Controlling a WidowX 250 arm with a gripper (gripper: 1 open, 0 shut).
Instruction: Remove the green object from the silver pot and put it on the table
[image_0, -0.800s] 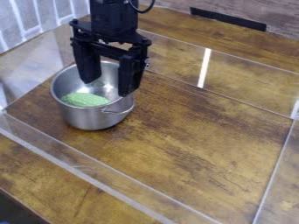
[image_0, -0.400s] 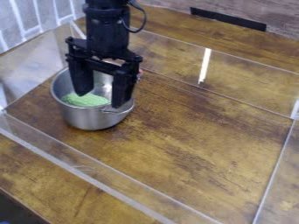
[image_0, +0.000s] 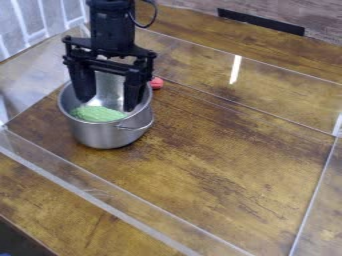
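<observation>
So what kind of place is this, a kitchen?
More likely a robot test bench than a kitchen: a wooden table fenced by clear acrylic walls, with a robot arm over a silver pot.

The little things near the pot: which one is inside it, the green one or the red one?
The green object lies inside the silver pot, under the open gripper. The small red object sits outside, on the table behind the pot.

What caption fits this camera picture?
Open gripper lowered into the silver pot over the green object on the table.
</observation>
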